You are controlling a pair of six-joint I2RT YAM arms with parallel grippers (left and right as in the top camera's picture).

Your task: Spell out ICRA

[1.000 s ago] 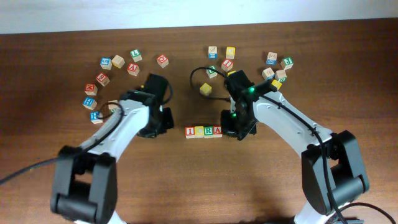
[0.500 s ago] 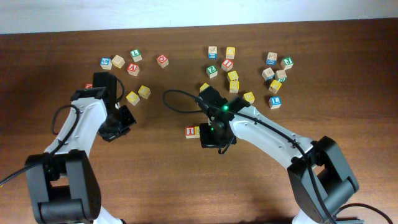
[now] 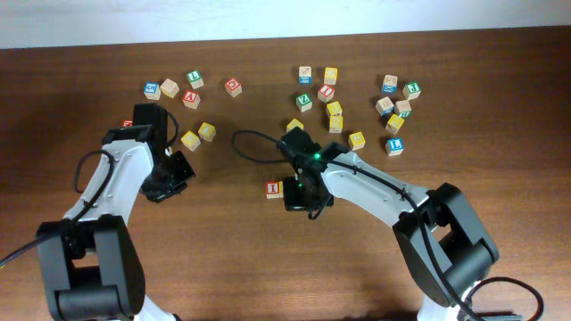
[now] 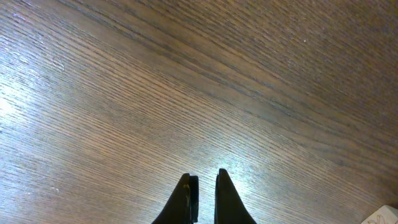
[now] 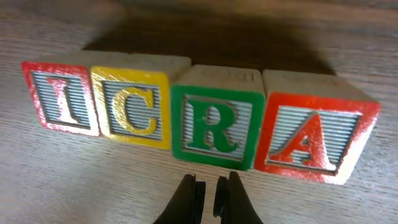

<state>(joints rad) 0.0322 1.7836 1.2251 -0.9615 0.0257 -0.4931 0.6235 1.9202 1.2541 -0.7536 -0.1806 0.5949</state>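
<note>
On the table (image 3: 268, 267): we find bare wood low in frame, spare blocks (image 3: 192, 140) scattered along the upper part.
Right arm (image 3: 375, 187): lies across mid-frame, hiding most of the word from above — only its left end shows.
Row of blocks (image 5: 199, 118): I (image 5: 59, 99), C (image 5: 130, 107), R (image 5: 214, 127), A (image 5: 308, 142) shoulder to shoulder, letters upright in the wrist view.
Right gripper (image 5: 207, 190): fingers pressed together, empty, just below the R.
Left gripper (image 4: 204, 186): all but pressed together, holding nothing, over bare wood.
Progress: we judge the spelling done — only drawing the arms clear is left.
</note>
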